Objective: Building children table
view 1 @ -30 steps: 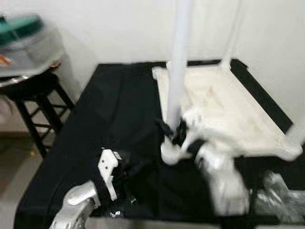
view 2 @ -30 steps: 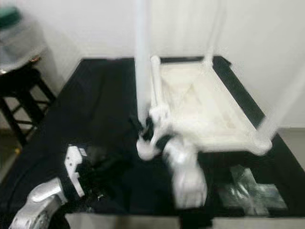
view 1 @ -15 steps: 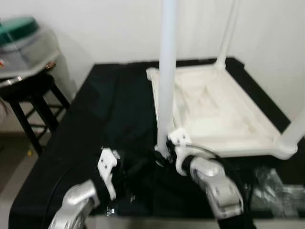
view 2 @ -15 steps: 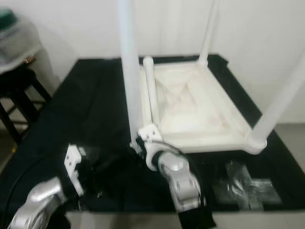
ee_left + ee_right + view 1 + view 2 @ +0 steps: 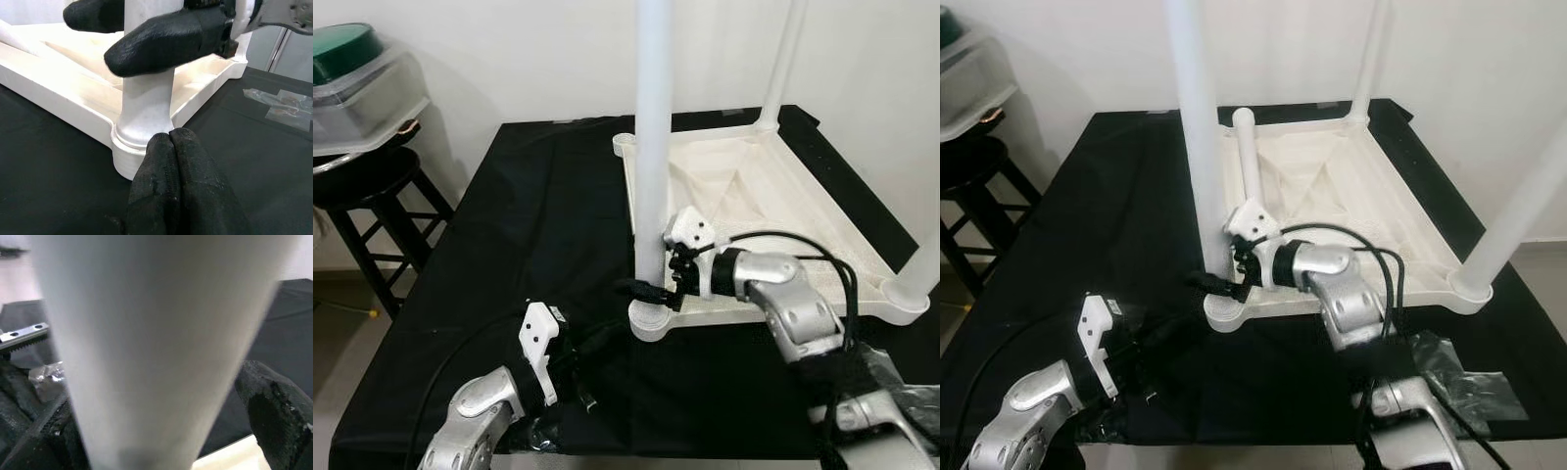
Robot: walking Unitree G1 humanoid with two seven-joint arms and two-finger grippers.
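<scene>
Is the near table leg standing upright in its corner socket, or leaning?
Upright. The near leg rises straight from the corner socket of the upturned tabletop, with the right tool open around its base.

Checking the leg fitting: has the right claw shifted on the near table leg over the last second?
Yes, a little, though the camera moved and the earlier pictures are blurred. Now the right claw stands open around the near leg just above its corner socket.

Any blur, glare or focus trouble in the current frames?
Both eye views are sharp, the white wall a little washed out. Left wrist view: the shut left gripper is sharp, the plastic bag behind soft. Right wrist view: the table leg is a bright blur between the right gripper's fingers.
</scene>
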